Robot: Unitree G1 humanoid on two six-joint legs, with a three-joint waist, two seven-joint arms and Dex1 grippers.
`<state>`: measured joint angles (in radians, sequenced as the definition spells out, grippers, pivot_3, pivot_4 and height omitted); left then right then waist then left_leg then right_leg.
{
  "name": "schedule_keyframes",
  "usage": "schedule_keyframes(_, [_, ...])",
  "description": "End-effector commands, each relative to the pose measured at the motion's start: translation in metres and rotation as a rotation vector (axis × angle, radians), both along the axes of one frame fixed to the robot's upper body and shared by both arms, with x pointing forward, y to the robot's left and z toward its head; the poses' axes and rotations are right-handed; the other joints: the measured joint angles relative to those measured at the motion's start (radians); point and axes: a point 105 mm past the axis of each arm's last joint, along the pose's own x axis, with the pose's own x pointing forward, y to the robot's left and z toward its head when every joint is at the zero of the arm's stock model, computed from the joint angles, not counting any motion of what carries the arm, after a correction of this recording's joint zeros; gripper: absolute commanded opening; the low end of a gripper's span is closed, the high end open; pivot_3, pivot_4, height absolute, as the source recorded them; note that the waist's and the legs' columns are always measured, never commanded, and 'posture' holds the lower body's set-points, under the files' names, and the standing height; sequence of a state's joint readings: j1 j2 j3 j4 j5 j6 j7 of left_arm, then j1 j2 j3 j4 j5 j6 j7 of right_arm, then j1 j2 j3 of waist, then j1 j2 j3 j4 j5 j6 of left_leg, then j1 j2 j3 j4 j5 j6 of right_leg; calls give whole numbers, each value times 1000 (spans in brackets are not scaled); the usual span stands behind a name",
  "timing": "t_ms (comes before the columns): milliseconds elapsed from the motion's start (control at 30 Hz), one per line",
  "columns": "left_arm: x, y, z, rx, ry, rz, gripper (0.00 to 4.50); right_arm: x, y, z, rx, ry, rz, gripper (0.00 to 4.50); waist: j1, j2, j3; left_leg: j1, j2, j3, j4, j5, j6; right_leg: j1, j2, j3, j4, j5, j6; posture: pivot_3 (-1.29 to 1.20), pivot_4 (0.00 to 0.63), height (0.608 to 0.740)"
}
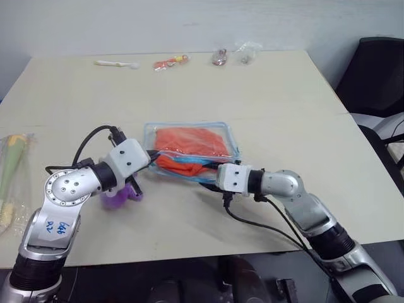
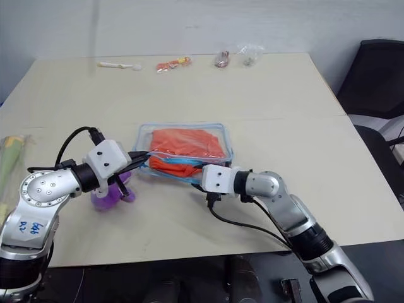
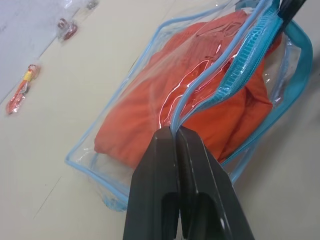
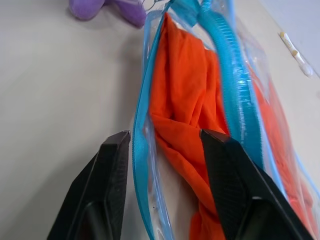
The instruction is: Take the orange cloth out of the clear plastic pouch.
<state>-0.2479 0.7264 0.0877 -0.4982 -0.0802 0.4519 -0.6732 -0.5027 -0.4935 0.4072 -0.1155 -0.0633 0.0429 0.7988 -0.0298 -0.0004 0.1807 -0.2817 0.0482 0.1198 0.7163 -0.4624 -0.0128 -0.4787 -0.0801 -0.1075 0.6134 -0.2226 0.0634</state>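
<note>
Risks first, biggest down. The clear plastic pouch (image 1: 191, 150) sits mid-frame in the left eye view, a touch left of centre, on the table (image 1: 278, 101), and the orange cloth (image 1: 191, 142) is inside it, with a fold bulging at the open zipper edge nearest the robot. The left gripper (image 3: 176, 131) is pinched tight on the upper zipper lip, holding the mouth up. The right gripper (image 4: 165, 137) has its fingers apart at a middling width, straddling the lower blue trim and that fold of cloth.

Biggest worry: if those fingers close where they stand, they look set to trap trim and cloth together, and a pull would drag the whole pouch instead of emptying it. Next: the vinyl is slick, so the left pinch could slip and let the mouth collapse onto the cloth. Smaller: the cloth fills the pouch snugly, so a thin pinch of fabric may slide free partway. Smallest: the purple plush toy (image 1: 118, 198), lower left beside the left gripper, could get nudged.

The count: one table, one pouch, one cloth, one plush toy, two grippers. Along the top edge, four small items; at the far left edge, one long wrapped object (image 1: 11, 167).
</note>
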Motion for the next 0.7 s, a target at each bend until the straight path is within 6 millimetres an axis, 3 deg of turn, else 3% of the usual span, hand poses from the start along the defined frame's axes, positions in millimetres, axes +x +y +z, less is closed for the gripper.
schedule_keyframes(33, [-4, -8, 13, -4, -48, -31, 0, 4, 9, 12, 27, -80, 7, 2258, -1, 0, 0, 0, 0, 0, 0, 0, 0, 0, 0, 0, 0, 0, 0, 0, 150, 740])
schedule_keyframes(200, [-5, -9, 12, 0, -44, -34, 0, 10, 12, 24, 100, -74, -23, 2258, -1, 0, 0, 0, 0, 0, 0, 0, 0, 0, 0, 0, 0, 0, 0, 0, 150, 740])
schedule_keyframes(433, [-4, -8, 11, 2, -45, -32, 0, 11, 6, 24, 92, -48, -38, 19, -1, 0, 0, 0, 0, -1, 0, 0, 0, 0, 0, 0, 0, 0, 0, 0, 150, 740])
schedule_keyframes(667, [-4, -11, 13, -7, -50, -40, 0, 20, 7, 14, -12, -154, -41, 19, -1, 0, 0, 0, 0, -1, 0, 0, 0, 0, 0, 0, 0, 0, 0, 0, 150, 740])
schedule_keyframes(700, [-4, -12, 13, -8, -51, -42, 0, 21, 8, 13, -12, -159, -41, 177, -1, 0, 0, 0, 0, -1, 0, 0, 0, 0, 0, 0, 0, 0, 0, 0, 150, 740])
